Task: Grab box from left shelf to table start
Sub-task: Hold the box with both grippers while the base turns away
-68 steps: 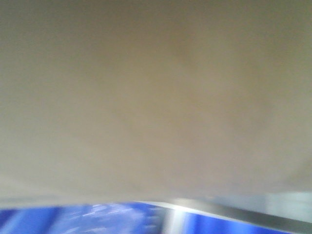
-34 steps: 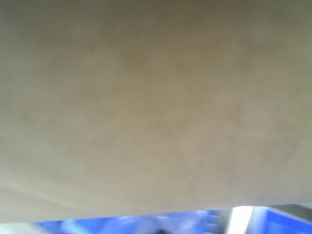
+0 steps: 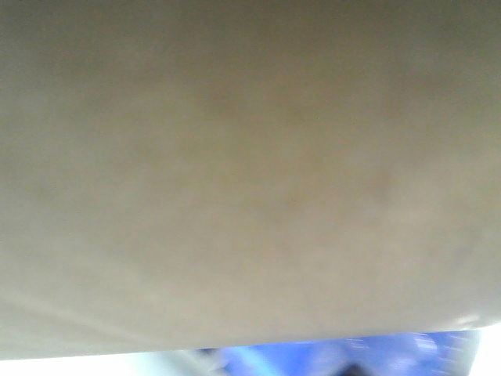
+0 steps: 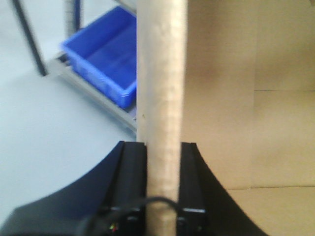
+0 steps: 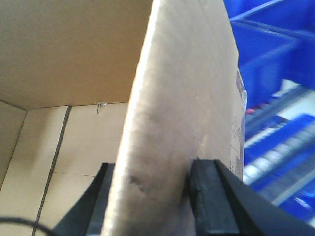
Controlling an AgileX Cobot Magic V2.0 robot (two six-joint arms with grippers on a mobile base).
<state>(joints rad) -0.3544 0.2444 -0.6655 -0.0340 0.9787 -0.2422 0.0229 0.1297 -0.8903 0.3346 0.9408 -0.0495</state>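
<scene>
1. Left gripper (image 4: 162,150) pinches a wall of the open box (image 4: 236,98), one finger on each side.
2. Right gripper (image 5: 155,172) clamps another box wall the same way.
3. Box fills the front view, close up and blurred.
4. Blue bin (image 4: 106,54) sits on the left shelf (image 4: 93,93) beside it.
</scene>
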